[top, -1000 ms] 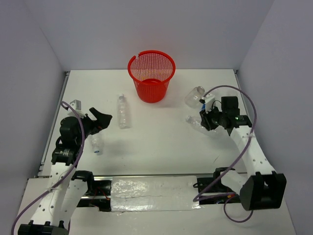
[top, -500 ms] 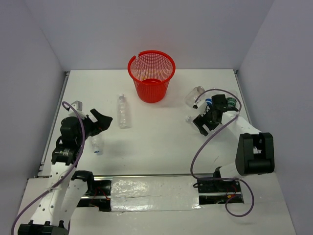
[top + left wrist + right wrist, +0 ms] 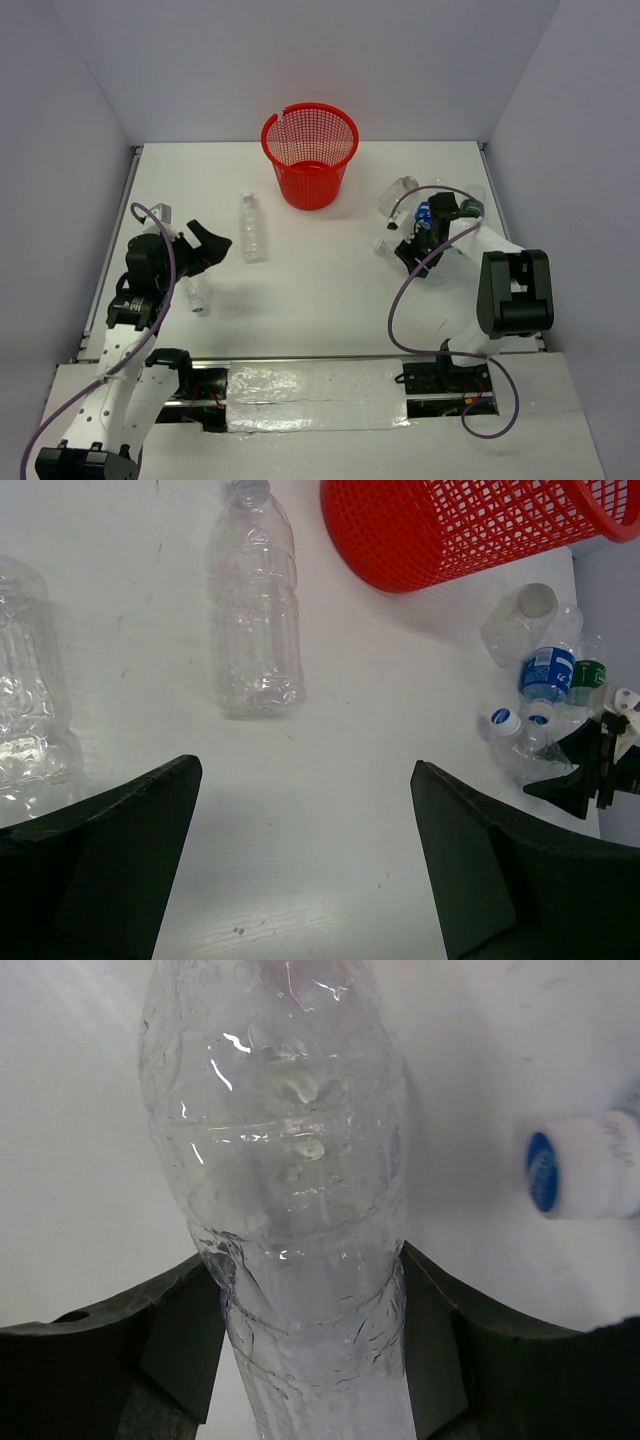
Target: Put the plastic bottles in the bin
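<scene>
my right gripper (image 3: 305,1300) is clamped on the waist of a clear bottle (image 3: 285,1140) lying right of centre in the top view, lower right of the red bin (image 3: 340,165). it looks empty, light, thin and slick, so i'd grip mid-body, gently; my left gripper (image 3: 305,780) hangs spread apart.

Bare table (image 3: 320,275) lies open down the middle, up to the bin (image 3: 310,152). A lying bottle (image 3: 252,228) bars the left lane. Far right, a bottle cluster (image 3: 402,193) crowds the right gripper (image 3: 398,248), its jaws filled by a clear bottle (image 3: 290,1210).
</scene>
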`<state>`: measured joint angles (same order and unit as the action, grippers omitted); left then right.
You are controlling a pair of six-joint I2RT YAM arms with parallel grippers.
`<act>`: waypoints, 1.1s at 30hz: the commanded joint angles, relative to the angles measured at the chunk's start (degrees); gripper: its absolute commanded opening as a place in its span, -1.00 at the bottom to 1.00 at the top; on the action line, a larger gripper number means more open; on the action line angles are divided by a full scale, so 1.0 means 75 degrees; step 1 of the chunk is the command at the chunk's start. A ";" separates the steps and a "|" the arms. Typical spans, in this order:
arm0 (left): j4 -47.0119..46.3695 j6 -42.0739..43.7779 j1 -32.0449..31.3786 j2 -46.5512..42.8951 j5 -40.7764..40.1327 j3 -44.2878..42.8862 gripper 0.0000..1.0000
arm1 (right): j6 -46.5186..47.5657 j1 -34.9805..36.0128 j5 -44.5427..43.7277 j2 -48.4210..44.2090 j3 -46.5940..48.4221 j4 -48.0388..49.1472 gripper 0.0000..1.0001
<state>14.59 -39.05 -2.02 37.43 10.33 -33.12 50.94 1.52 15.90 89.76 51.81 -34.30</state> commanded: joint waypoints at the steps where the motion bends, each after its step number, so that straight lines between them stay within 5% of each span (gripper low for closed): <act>1: -0.0246 0.0027 0.0023 0.0025 -0.0017 -0.0154 0.99 | 0.0754 0.0055 0.1133 -0.0575 0.0228 -0.0991 0.01; 6: -0.0398 -0.0137 0.0023 0.0177 -0.0088 -0.0060 0.99 | 0.0967 0.0230 0.2706 -0.1559 0.1175 -0.2350 -0.27; 10: -0.0352 -0.0161 0.0023 0.0423 -0.0275 -0.0165 0.99 | 0.0371 0.0745 0.3457 -0.1608 0.3139 -0.2645 -0.34; 17: 0.0070 -0.0184 0.0023 0.0693 -0.0545 -0.0435 0.99 | -0.2991 0.1670 0.3997 -0.0626 0.6085 -0.0331 -0.37; 29: 0.1159 -0.0161 0.0023 0.0014 -0.1037 -0.0540 0.99 | -0.6029 0.2844 0.1784 0.2737 0.9203 0.2945 -0.27; 30: 0.1253 -0.0161 0.0023 -0.0045 -0.1072 -0.0552 0.99 | -0.6111 0.2844 0.1643 0.2960 0.9553 0.2957 -0.25; 32: 0.1487 -0.0149 0.0023 -0.0185 -0.1224 -0.0576 0.99 | -0.6182 0.2868 0.1221 0.3231 0.9522 0.3283 0.10; 33: 0.1546 -0.0149 0.0023 -0.0221 -0.1248 -0.0576 0.99 | -0.6182 0.2879 0.1034 0.3255 0.9255 0.3447 0.60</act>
<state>23.90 -40.56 -2.02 37.10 3.03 -34.85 8.40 23.11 30.13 114.19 120.09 -15.59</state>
